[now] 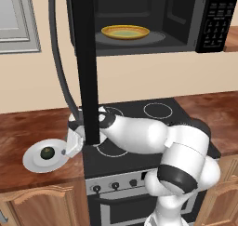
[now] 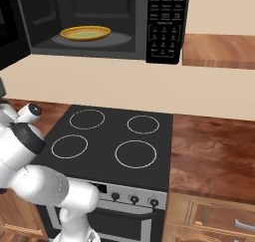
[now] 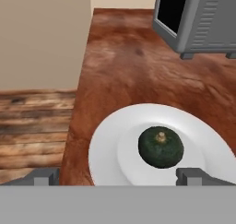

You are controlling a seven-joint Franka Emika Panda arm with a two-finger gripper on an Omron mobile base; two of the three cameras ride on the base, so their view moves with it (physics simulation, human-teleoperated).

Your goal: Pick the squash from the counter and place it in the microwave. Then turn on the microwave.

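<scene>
Arm (image 1: pixel 153 136): glossy white, fat rounded segs w/ dark bands at the joints. Behind the tool (image 3: pixel 117 176), a white wrist block w/ dark collar. Fingertips (image 3: pixel 192 176) small, grey, squared-off.

A rendered home kitchen — a black four-ring stovetop (image 2: pixel 109 139) with knobs (image 2: pixel 133 199) along its front sits between light wooden cabinets (image 2: pixel 209 218) topped by a reddish-brown wood-grain countertop (image 2: pixel 214 154). Above hangs an open black microwave (image 2: pixel 162 24) — a yellow plate (image 2: pixel 85 34) lies inside.
</scene>
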